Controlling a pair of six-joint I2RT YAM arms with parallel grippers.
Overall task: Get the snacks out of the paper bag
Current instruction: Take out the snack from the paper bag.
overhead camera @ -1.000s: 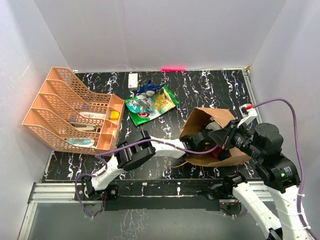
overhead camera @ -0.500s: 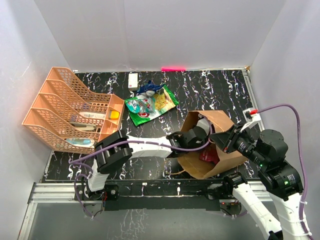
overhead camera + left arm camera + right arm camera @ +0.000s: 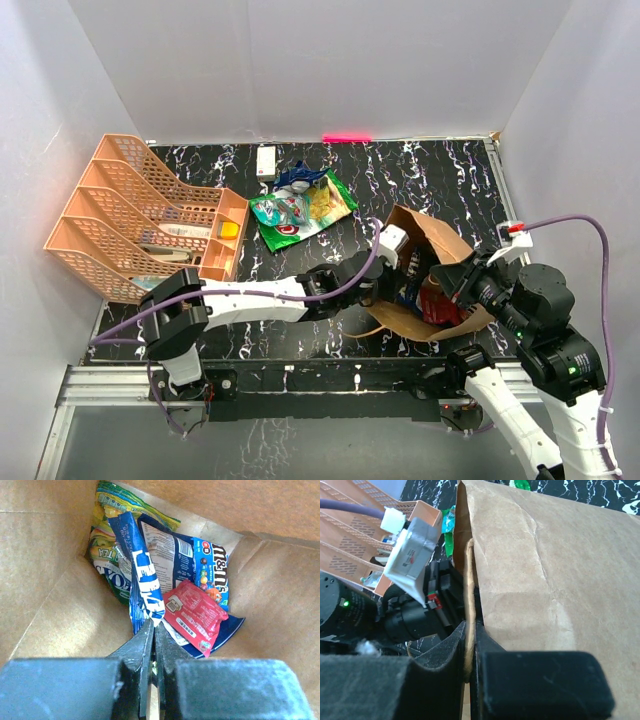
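Saw the paper bag [image 3: 435,232] lying at 4 o'clock on the black marbled table [image 3: 420,170]. Caught the right gripper [image 3: 470,625] at the bag's 4 o'clock side, pressed together on the brown rim with a twisted handle strip nipped between its fingers. Traced the left arm from its 7 o'clock base across to the bag's mouth, entering from the 9 o'clock side.

Inside, found the left gripper [image 3: 154,627] squeezed tight on the bottom corner of a blue-white packet [image 3: 145,580]. Noted a red packet [image 3: 195,615] touching it at 3 o'clock and overlapping a dark blue M&M's packet [image 3: 212,572]. Noted also a green-yellow pouch [image 3: 107,550] behind at 11 o'clock, against the bag's inner end.

Farther out, toward 11 o'clock from the bag and well apart from it, counted a loose heap. Made out a green chip bag with red logo [image 3: 288,230], a teal-white pouch [image 3: 276,208], a green-yellow-orange pouch [image 3: 328,200] and dark blue packets [image 3: 295,180].

Spotted the orange mesh organiser [image 3: 120,200] at 9 o'clock and a small white box [image 3: 266,160] just beyond the heap. Spotted too a pink mark [image 3: 346,137] at 12 o'clock on the far edge.
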